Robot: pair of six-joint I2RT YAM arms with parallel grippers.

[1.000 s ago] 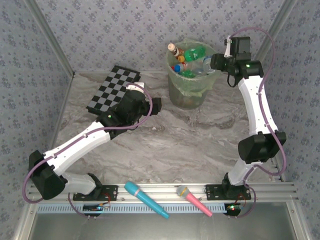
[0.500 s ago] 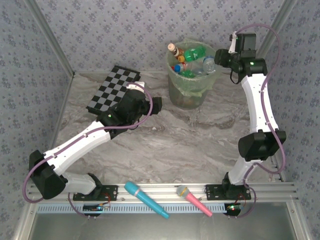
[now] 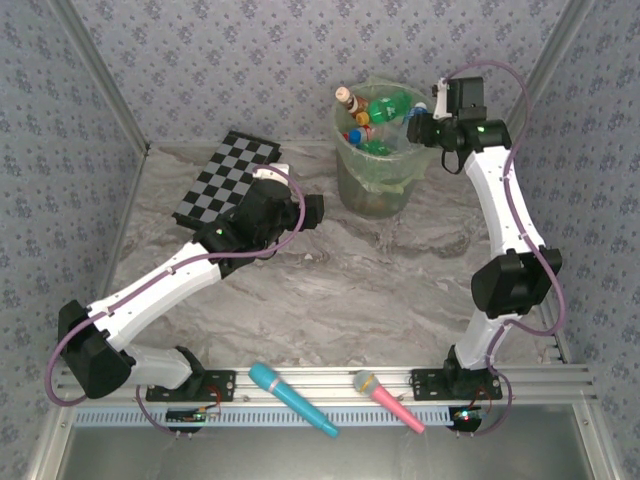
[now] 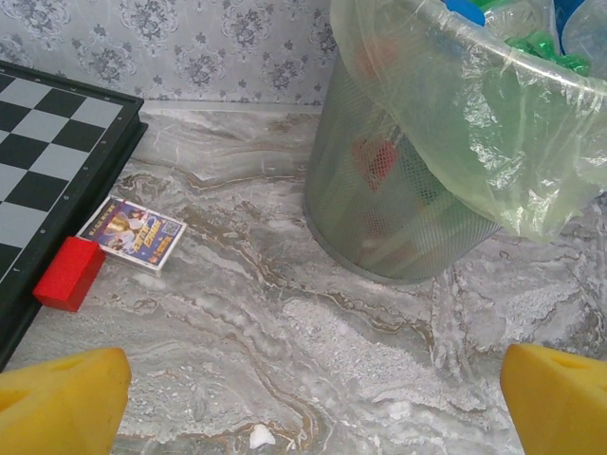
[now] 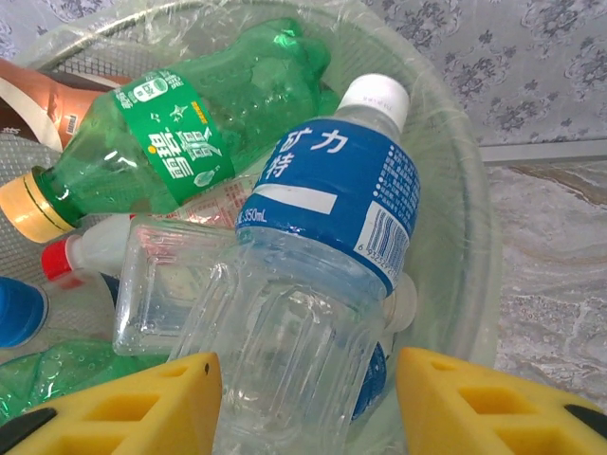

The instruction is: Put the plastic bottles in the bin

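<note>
My right pincer (image 5: 308, 398) half open above a ribbed clear bottle (image 5: 313, 284), glossy blue label, over the filmy-lined round bin (image 5: 463, 223), my left pincer (image 4: 313, 393) wide, empty

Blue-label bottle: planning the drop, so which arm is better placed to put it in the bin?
Right. The right end effector is above the blue-label bottle, over the bin; the left end effector hangs open, raised beside the bin.

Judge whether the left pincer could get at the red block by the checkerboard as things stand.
Probably yes: the left pincer stands open, with bare marble tabletop between it and the red block.
</note>
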